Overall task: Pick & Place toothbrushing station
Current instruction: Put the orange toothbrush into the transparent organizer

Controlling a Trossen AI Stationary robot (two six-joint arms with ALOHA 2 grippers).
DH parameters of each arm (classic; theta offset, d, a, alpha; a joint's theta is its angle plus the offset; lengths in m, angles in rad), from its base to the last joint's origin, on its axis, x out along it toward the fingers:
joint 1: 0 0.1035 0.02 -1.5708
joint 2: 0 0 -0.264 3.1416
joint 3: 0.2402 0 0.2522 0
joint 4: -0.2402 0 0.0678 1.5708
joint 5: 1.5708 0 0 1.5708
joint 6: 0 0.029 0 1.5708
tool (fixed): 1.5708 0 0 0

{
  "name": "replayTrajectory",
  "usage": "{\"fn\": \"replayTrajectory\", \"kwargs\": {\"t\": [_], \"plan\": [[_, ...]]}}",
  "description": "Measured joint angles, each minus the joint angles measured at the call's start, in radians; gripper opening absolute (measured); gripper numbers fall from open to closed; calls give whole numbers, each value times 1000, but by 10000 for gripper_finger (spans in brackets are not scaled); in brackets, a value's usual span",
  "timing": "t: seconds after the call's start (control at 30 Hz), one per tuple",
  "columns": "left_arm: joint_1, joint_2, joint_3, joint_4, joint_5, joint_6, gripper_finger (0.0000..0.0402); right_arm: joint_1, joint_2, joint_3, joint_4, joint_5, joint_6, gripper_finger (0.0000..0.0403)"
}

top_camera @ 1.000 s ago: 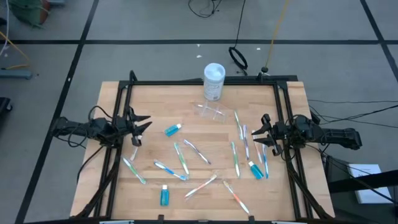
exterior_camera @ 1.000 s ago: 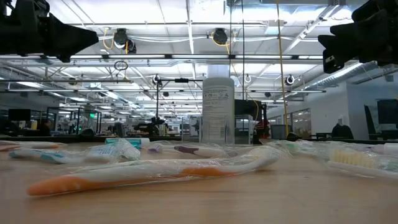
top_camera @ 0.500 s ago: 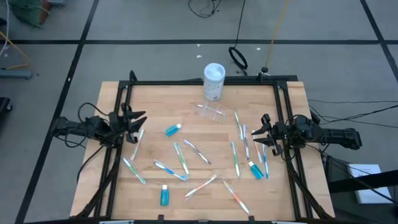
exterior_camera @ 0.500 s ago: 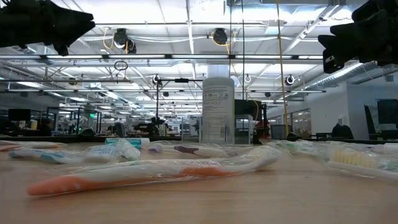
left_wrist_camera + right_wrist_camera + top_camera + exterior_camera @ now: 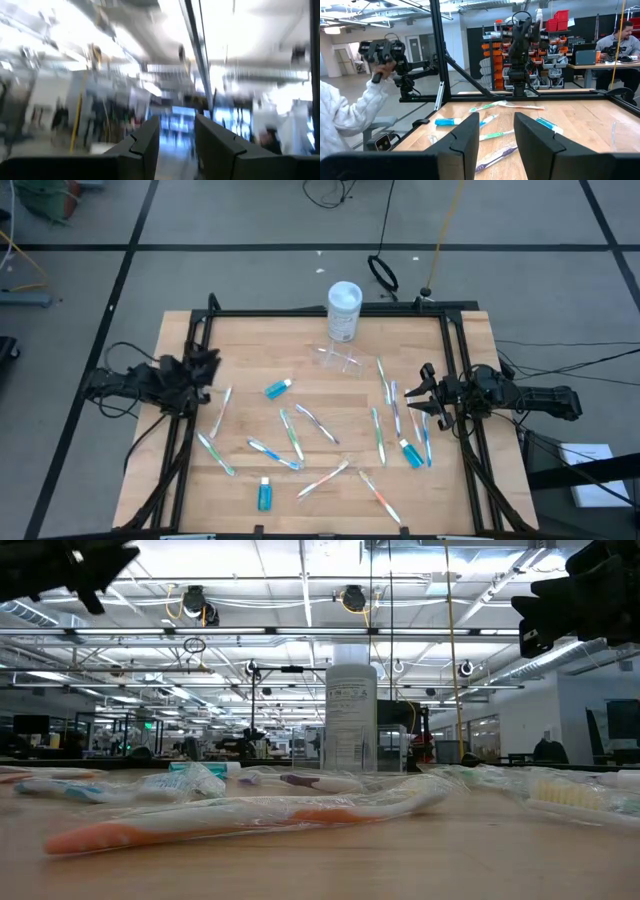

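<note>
The left hand [image 5: 205,363] hangs over the desk's [image 5: 320,410] left edge, tipped up toward the room, fingers [image 5: 145,145] spread and holding nothing. The right hand [image 5: 425,392] sits low at the right edge (level, facing across), fingers [image 5: 465,140] likewise parted and bare. The clear toothbrushing station [image 5: 342,358] stands near the far edge, just in front of the white-capped container [image 5: 344,310], whose label print is too small to read.

The right gripper's [image 5: 496,145] two dark fingers [image 5: 465,142] stand apart with nothing between them, over the wooden table [image 5: 580,125]. Toothbrushes [image 5: 492,135] and a blue tube [image 5: 449,121] lie scattered there. A white sleeve [image 5: 345,120] shows at one side.
</note>
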Motion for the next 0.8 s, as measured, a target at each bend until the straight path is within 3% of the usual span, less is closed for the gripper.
{"fn": "replayTrajectory", "kwargs": {"t": [0.13,0.43,0.63,0.8], "plan": [[0,0,19,113,-13,64,127,0,0,0,0,0,0,114],[0,0,52,96,-73,18,127,0,0,0,0,0,0,114],[-1,4,52,-208,-23,-218,127,0,0,0,0,0,0,114],[-1,81,59,-293,-30,-230,127,0,0,0,0,0,0,114]]}}
